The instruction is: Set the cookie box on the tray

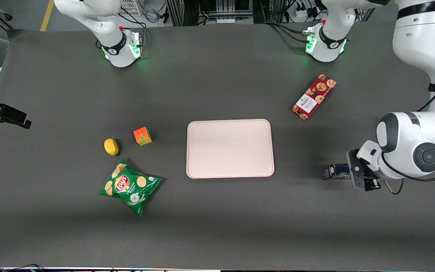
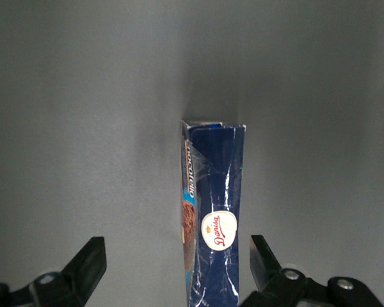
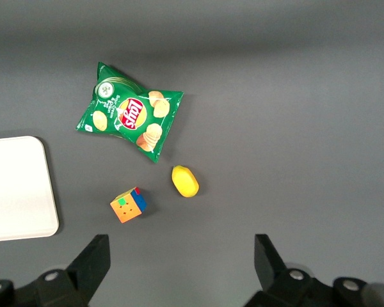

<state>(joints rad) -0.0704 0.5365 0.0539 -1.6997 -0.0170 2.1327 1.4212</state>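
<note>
The cookie box (image 1: 336, 172) is a narrow navy carton lying on the grey table near the working arm's end, apart from the tray. In the left wrist view the cookie box (image 2: 214, 217) shows its round white-and-red logo. My gripper (image 2: 177, 265) is open and straddles the box; one finger (image 2: 261, 259) is close to the carton's side, the other stands well off it. From the front, the gripper (image 1: 358, 174) sits low over the box's end, and the arm hides that end. The cream-pink tray (image 1: 230, 148) lies bare at the table's middle.
A red chocolate-chip cookie box (image 1: 314, 97) lies farther from the front camera than the navy carton. Toward the parked arm's end are a colour cube (image 1: 142, 136), a yellow lemon (image 1: 111, 146) and a green chips bag (image 1: 128, 186).
</note>
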